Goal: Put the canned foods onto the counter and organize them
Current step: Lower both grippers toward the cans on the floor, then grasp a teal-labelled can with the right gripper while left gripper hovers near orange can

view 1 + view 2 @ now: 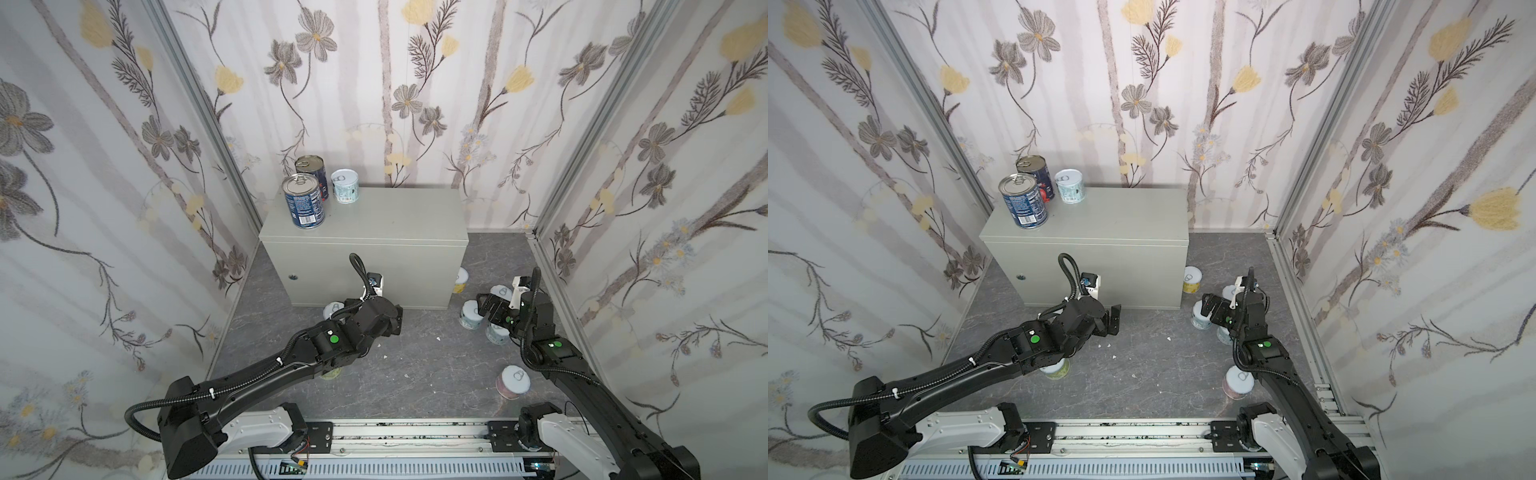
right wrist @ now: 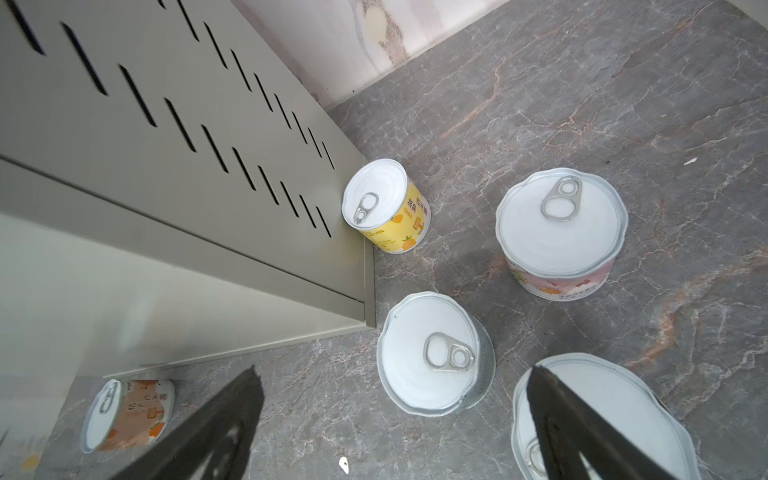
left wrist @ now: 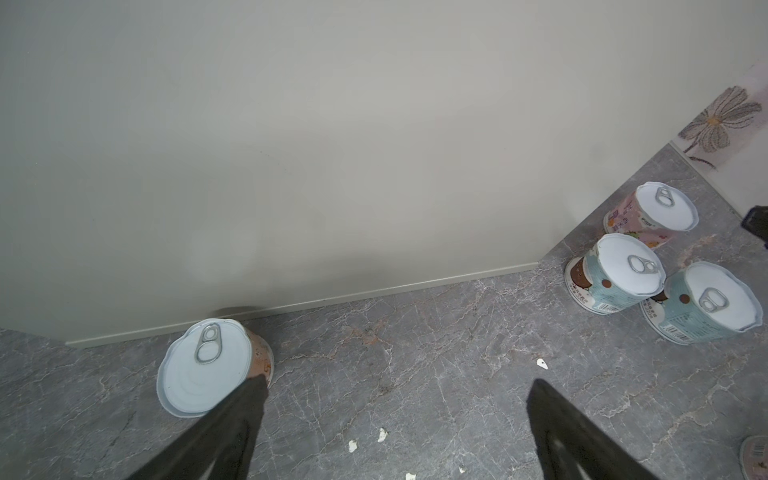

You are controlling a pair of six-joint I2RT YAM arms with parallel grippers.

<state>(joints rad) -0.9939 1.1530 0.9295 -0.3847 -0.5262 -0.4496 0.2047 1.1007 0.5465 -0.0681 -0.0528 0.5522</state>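
Rail: nearest the viewer, a metal rail (image 1: 399,436) runs along the near edge and carries both black arms.
Cans on top: front blue can (image 1: 304,201) and rear blue can (image 1: 311,170) stand at the far left of the counter, with a short pale can (image 1: 345,186) just right of them.
Cans on floor: seven short tins, all upright. The orange can (image 3: 208,365) is close against the counter's front. The green can (image 1: 1054,368) is half hidden under the left arm (image 1: 967,365). The yellow can (image 2: 382,203) is just beside the counter's right front corner. The pink can (image 2: 561,232), left pale blue can (image 2: 428,353) and right pale blue can (image 2: 598,415) are bunched at the right. The mauve can (image 1: 514,380) stands alone, nearer.
Counter: the grey metal box (image 1: 374,216) stands centre-far against the back wall, most of its top bare.
Left gripper (image 3: 395,399): fingers spread wide and empty, low before the counter's front, with the orange can just beside one finger.
Right gripper (image 2: 395,374): fingers spread wide, holding nothing, above the pale blue pair.
Surroundings: a grey marbled floor (image 3: 415,332) with white scraps (image 3: 541,364), and floral walls (image 1: 104,166).
Risk, right: the bunched tins leave little room, so a descending finger may tip a neighbour.
Risk, left: the orange can hugs the counter, so a finger may jam against the metal front.
Risk, arm: swinging low could topple the green can.
Risk, placing: the blue cans stand near the edge, so a nudge could send one off.
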